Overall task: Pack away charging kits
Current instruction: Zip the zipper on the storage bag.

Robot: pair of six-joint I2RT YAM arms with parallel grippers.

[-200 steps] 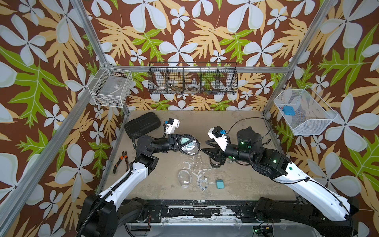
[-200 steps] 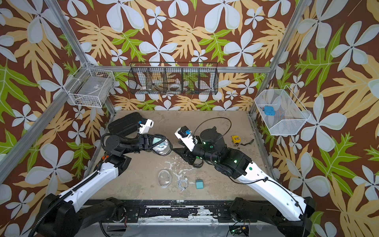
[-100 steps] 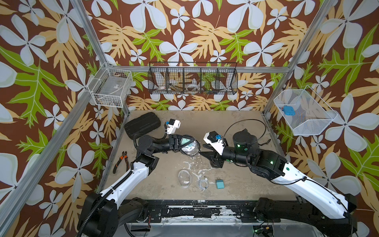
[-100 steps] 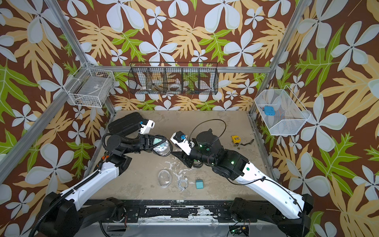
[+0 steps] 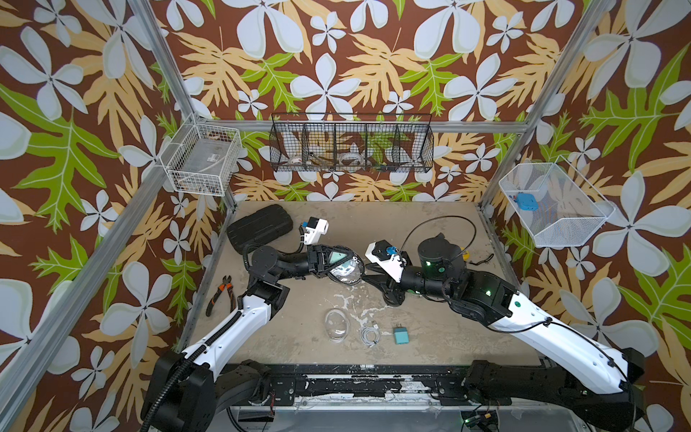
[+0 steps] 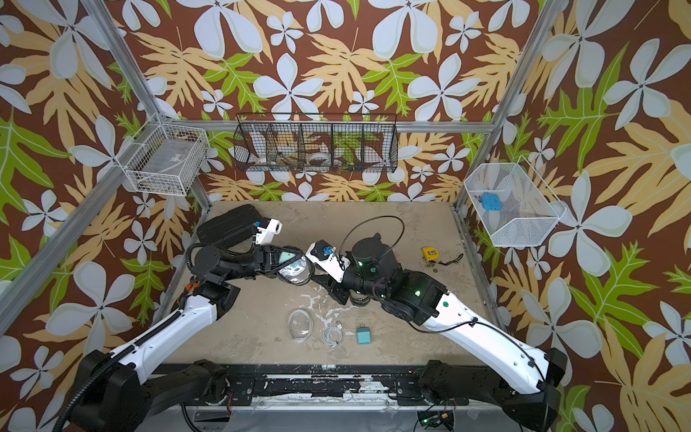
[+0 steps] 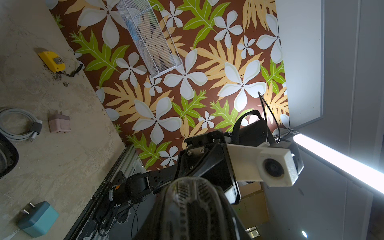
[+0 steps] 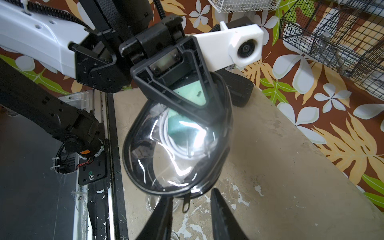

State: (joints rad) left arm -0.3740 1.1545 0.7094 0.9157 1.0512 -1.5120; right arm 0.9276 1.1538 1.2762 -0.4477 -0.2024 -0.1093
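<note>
Right fingers (image 8: 161,220) now nearer pouch (image 8: 176,149)

A: How is the light in both top views?

B: Bright and even, from overhead. The table (image 5: 430,224) carries only soft, faint shadows, deepest toward four o'clock. Focus is sharp.

A: And the wrist views?

B: Wide-angle, bending at the edges. The left wrist view catches a light strip (image 7: 336,164) blown out to white, and the pouch (image 7: 193,207) close to the lens is blurred. In the right wrist view glare streaks its clear side, so the contents are perhaps only half readable.
</note>
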